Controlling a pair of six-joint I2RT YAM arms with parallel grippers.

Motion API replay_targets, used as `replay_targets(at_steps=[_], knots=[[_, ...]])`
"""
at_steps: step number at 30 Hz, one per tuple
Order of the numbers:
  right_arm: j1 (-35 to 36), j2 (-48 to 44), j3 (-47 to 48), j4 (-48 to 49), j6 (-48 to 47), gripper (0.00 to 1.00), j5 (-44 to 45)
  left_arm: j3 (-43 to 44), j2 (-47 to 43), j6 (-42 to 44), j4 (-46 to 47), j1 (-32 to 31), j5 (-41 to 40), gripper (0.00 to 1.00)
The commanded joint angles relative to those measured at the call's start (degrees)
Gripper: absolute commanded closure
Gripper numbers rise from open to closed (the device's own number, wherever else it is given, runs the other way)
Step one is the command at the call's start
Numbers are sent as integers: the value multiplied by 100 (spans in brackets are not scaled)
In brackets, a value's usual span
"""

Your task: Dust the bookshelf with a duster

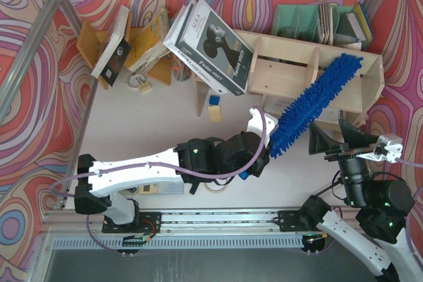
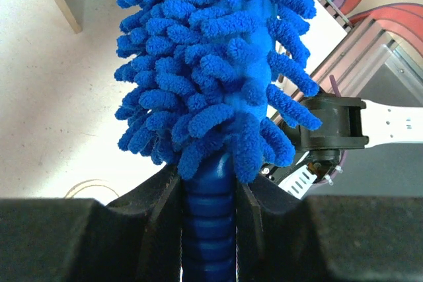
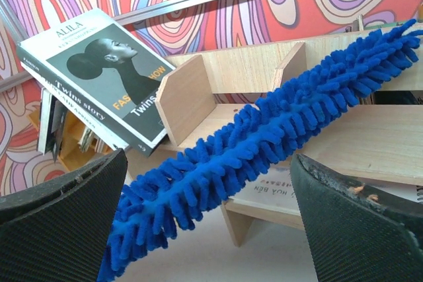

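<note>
Far left: small orange-yellow wooden book rack (image 1: 153, 47) with a few thin books leaning in it, against the patterned back wall.

Next right: large grey-and-white paperback with a woman's profile on the cover (image 1: 215, 47), tilted, resting on the left end of the pale plywood bookshelf (image 1: 281, 70).

Left arm reaches across the white tabletop (image 1: 152, 117) toward centre. Left gripper (image 2: 208, 203) is clamped on the ribbed dark blue handle of the long bright blue fluffy duster (image 1: 317, 100), fingers tight on both sides just below the bristles.

Duster runs diagonally up and right from that grip. Its head lies across the front of the bookshelf, over an upright divider, with the tip at the shelf's upper right end. In the right wrist view the bristles overlap the shelf board; can't tell how hard they press.

Behind the bookshelf, top right: green slotted file organizer (image 1: 297, 21) with books in it.

Right gripper (image 1: 340, 142) is near the table's right edge, jaws spread wide, nothing between them, pointed at the duster and shelf, apart from both.
</note>
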Motion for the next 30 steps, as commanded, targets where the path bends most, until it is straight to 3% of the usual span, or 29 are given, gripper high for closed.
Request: replay_targets(at_steps=[1, 15, 25, 30], knots=[[13, 18, -22, 42, -76, 1, 167, 118, 267, -81, 372, 6, 36, 100], [8, -112, -144, 153, -59, 1, 541, 808, 1095, 253, 271, 28, 594, 100], [13, -131, -191, 180, -41, 1, 592, -55, 304, 454, 1498, 26, 583, 100], [11, -107, -183, 180, -25, 1, 583, -192, 198, 455, 1580, 32, 340, 100]])
